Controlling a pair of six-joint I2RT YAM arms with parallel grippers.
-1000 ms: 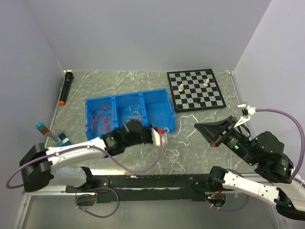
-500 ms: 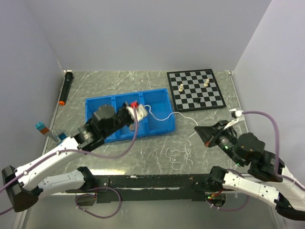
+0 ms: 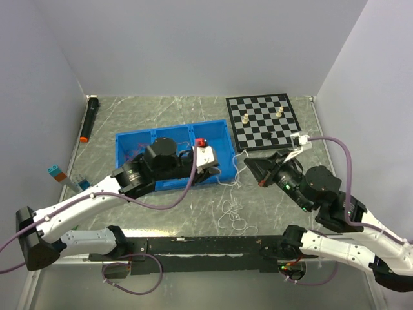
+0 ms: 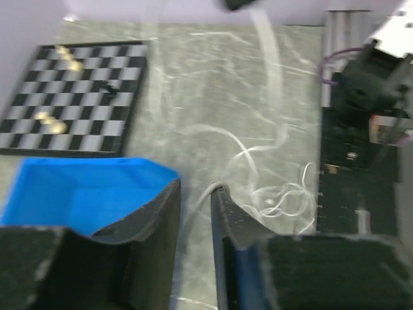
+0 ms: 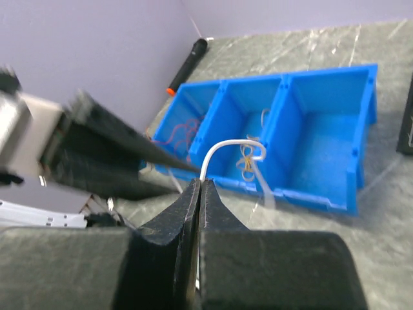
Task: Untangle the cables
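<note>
The right gripper (image 5: 199, 184) is seen closed on a white cable (image 5: 216, 148), which arches up from the pinched fingertips toward the bin (image 3: 118, 155). The left gripper (image 4: 195, 188) is held at the bin's near right corner with its fingers a narrow gap apart. A faint pale strand is seen in that gap, but the blur does not allow it to be judged as touched or free. Red cables (image 5: 177, 135) are found in the left compartment of the blue bin and orange cables (image 5: 247, 161) in the middle one. A loose tangle of white cables (image 3: 233, 213) is spread on the table (image 3: 161, 110) just in front of the bin, between the two arms. A chessboard (image 3: 264, 121) with a few pieces is set behind the right gripper, and a black marker (image 3: 89, 119) with an orange tip is laid at the far left edge. Any writing on the arms or the marker is too small to be read.
</note>
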